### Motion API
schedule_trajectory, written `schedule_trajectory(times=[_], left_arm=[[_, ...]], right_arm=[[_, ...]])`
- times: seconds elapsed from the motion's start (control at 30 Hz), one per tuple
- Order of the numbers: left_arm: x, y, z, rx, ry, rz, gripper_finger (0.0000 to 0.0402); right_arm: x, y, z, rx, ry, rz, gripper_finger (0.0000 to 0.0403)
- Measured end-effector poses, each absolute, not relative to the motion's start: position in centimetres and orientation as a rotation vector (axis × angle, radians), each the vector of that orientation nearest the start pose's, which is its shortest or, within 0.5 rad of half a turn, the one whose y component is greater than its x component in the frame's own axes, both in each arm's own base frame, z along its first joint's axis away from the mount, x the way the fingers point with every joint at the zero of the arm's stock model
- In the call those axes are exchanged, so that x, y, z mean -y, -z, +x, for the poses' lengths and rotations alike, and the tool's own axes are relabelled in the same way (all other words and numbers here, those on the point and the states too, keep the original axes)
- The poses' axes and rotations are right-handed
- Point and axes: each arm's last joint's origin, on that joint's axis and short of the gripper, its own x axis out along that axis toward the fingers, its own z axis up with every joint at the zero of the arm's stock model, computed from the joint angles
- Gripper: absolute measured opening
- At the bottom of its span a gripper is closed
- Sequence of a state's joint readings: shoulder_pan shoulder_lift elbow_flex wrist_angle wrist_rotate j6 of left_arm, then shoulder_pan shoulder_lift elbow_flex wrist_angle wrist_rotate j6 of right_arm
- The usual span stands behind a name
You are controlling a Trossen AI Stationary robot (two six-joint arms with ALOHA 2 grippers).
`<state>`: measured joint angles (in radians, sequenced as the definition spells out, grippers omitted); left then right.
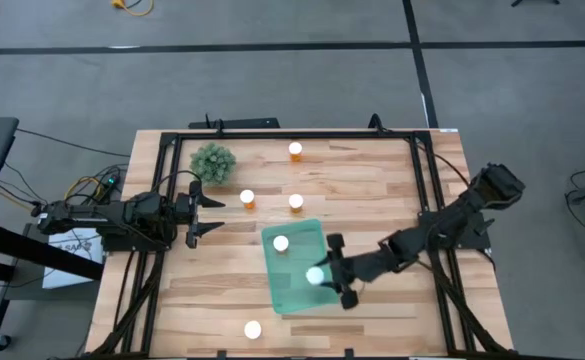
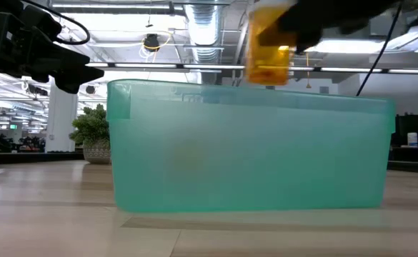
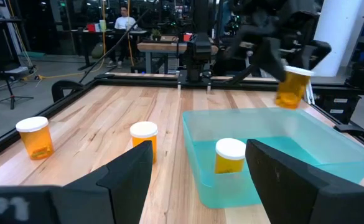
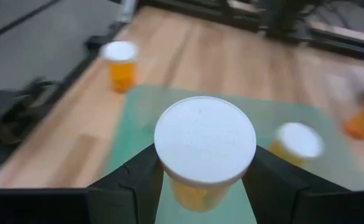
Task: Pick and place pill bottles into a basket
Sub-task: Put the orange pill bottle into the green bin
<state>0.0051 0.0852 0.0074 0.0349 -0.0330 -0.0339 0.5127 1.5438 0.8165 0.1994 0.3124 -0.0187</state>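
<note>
Your right hand (image 1: 330, 276) is clamped on a pill bottle (image 1: 315, 275), one finger on each side of it just under its white cap, and it holds that bottle up over the near-right part of the basket (image 1: 297, 290), above the rim and not touching the floor of it in the low view; a second bottle (image 1: 281, 243) stands upright inside the basket, toward its far-left corner; the basket itself sits on the wooden surface (image 1: 372, 190) a little ahead of centre, turned slightly askew. Your left hand (image 1: 204, 214) waits at the left side of the surface with its fingers apart and nothing between them, pointing toward the basket. Four more bottles stand loose on the surface: one (image 1: 247, 198) just beyond the left hand's fingertips, one (image 1: 296, 202) beside it farther right, one (image 1: 295, 150) near the far edge, and one (image 1: 253, 329) alone near the front edge. A small bushy green plant (image 1: 213, 162) sits at the far left.
</note>
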Motion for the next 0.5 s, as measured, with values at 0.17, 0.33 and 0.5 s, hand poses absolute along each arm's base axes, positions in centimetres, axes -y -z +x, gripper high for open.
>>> schedule_trajectory(times=[0.17, 0.33, 0.5], left_arm=[[-0.2, -16.3, 10.2, -0.042, -0.039, -0.033, 0.0248], [-0.1, -16.3, 10.2, -0.042, -0.039, -0.033, 0.0248], [-0.1, -16.3, 10.2, -0.042, -0.039, -0.033, 0.0248]], right_arm=[[-11.8, -19.5, 29.9, -0.495, -0.102, -0.238, 0.0182], [-8.9, -18.4, 31.6, -0.509, -0.057, -0.197, 0.0185], [-7.3, -17.0, 33.1, -0.493, -0.063, -0.156, 0.0184]])
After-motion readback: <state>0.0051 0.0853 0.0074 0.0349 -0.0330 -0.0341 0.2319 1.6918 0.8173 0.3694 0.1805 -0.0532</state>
